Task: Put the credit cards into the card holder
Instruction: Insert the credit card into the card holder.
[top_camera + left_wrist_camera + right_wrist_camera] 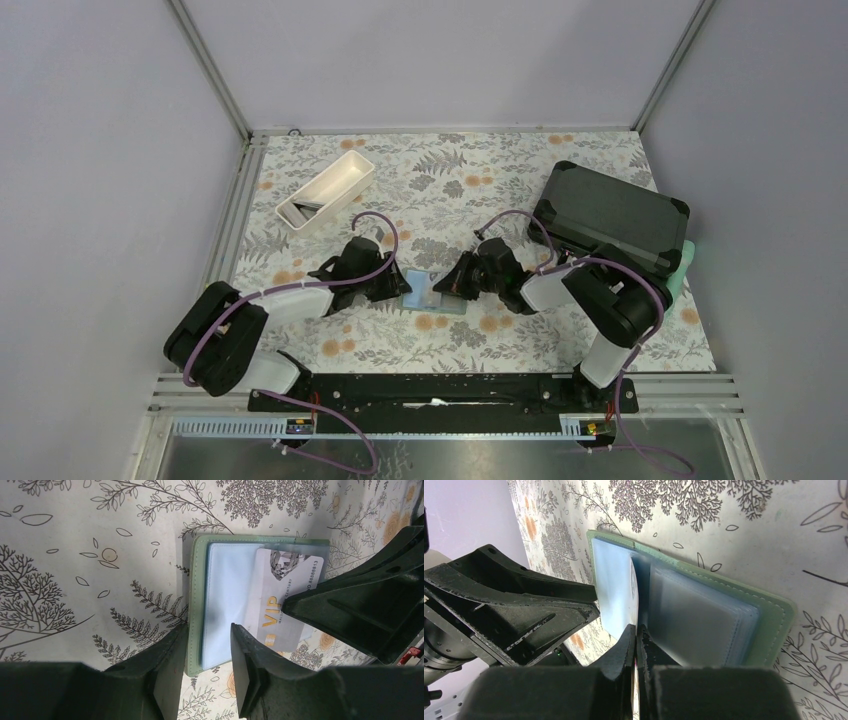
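Observation:
The sage-green card holder lies open on the flowered table between both grippers, its pale blue pockets up. In the left wrist view a greyish credit card marked VIP sits partly inside a pocket of the card holder. My right gripper is shut on that card, seen edge-on, and its fingers reach in from the right. My left gripper is open and straddles the holder's near left edge, one fingertip on the table, the other on the blue pocket.
A white oblong tray stands at the back left with something flat inside. A large black hard case lies at the back right, with a mint-green thing at its right edge. A metal rail borders the table's left side.

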### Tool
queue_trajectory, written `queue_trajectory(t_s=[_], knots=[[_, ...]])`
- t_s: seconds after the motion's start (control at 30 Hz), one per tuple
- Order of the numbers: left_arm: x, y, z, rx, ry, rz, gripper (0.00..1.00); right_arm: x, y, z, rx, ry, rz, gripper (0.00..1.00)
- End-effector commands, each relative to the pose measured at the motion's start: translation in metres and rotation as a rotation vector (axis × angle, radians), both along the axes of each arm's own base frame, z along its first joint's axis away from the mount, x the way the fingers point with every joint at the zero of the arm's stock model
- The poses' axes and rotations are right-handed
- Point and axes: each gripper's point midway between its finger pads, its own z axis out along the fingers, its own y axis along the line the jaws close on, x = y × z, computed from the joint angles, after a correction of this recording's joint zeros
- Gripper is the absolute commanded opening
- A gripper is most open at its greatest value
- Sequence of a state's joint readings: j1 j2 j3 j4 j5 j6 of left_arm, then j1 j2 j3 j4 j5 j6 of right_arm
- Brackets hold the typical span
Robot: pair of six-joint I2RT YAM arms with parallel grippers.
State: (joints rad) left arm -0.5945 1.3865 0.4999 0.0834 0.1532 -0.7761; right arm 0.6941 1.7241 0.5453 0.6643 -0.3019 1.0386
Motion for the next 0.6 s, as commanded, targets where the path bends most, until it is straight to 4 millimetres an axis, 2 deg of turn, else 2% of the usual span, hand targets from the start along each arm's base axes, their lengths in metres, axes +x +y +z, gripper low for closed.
queue_trajectory(t_s=[0.0,0.37,0.57], knots=[[0.0067,-0.0113,0.0078,-0.027,-0.03,-0.042,0.39,-0.0031,0.0017,-0.0135,-0.047,0.028,0.01,0.0],[0.0092,-0.0116,0.0078,-0.016,-0.038,-0.052,0.38,-0.0045,0.0042,-0.0189,-0.057,0.042,0.032,0.01],[0.0095,-0.0099,0.0094,-0.009,-0.039,-0.045,0.39,-0.0012,-0.0026,-0.0199,-0.118,0.026,0.028,0.21]])
